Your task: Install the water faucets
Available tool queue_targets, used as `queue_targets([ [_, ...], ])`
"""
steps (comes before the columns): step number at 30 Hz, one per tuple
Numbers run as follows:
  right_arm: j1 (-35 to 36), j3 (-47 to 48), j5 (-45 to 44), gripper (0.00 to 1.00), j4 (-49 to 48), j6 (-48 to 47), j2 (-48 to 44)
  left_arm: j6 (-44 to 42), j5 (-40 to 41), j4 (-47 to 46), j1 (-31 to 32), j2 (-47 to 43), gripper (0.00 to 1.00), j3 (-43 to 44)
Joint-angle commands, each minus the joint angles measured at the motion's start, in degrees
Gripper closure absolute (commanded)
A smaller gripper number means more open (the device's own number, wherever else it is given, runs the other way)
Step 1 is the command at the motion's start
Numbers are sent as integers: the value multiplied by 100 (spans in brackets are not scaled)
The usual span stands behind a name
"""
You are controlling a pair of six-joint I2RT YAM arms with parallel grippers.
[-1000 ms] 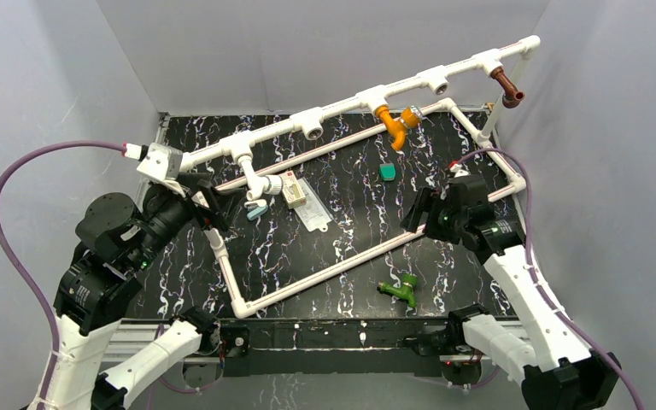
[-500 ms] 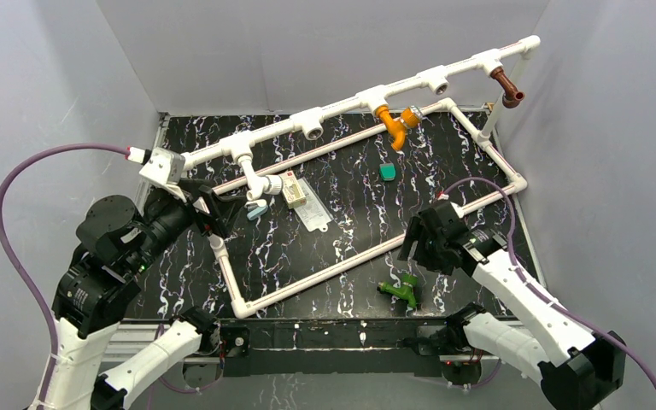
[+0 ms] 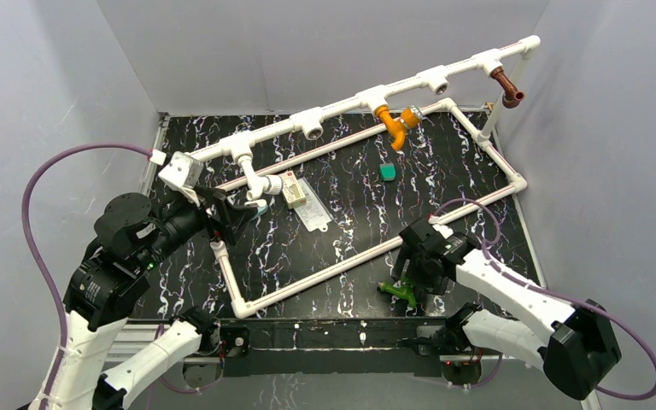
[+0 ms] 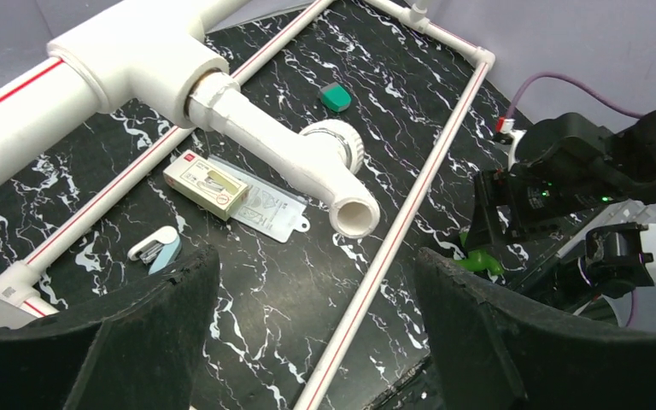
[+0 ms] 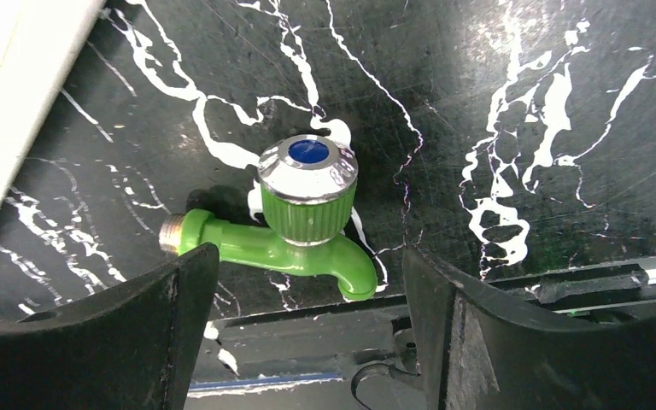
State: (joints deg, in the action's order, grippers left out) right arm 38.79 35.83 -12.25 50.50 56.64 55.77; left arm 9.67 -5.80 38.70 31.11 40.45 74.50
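A: How many are in?

B: Three sit on the pipe point(image 3: 342, 107): white faucet point(image 4: 307, 154), orange faucet point(image 3: 390, 122), brown faucet point(image 3: 506, 85). The green faucet point(image 5: 307, 231) lies loose on the desk point(image 3: 342, 231), between the right fingers point(image 5: 94, 342), which are spread wide and grip nothing.

A: The left fingers point(image 4: 94, 350)?

B: Wide open and empty, with the white faucet just ahead. I judge the green one is left to fit; two sockets point(image 3: 312, 130) look free.
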Motion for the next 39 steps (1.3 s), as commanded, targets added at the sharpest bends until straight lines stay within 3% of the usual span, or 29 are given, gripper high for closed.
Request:
queue_targets([
  [1,253,-119,-312,14,-345,445,303,34,-190,97,78,-24,19,-74],
  [12,349,-174,-747,24,-673,543,745,668,-398,68,114,-207,20,-371],
  [17,349,-310,-822,34,-901,550,782,1239,-11,114,114,-355,19,-427],
  [22,349,-478,-748,40,-1108,541,850,2333,691,76,114,-638,19,-744],
  [27,349,-491,-770,67,-1084,440,586,2568,607,128,114,-878,19,-778],
  [31,353,-419,-746,95,-972,332,264,2650,709,488,114,-990,19,-707],
  [39,374,223,-523,99,-773,-259,-415,3030,132,1090,114,-1178,20,-868],
])
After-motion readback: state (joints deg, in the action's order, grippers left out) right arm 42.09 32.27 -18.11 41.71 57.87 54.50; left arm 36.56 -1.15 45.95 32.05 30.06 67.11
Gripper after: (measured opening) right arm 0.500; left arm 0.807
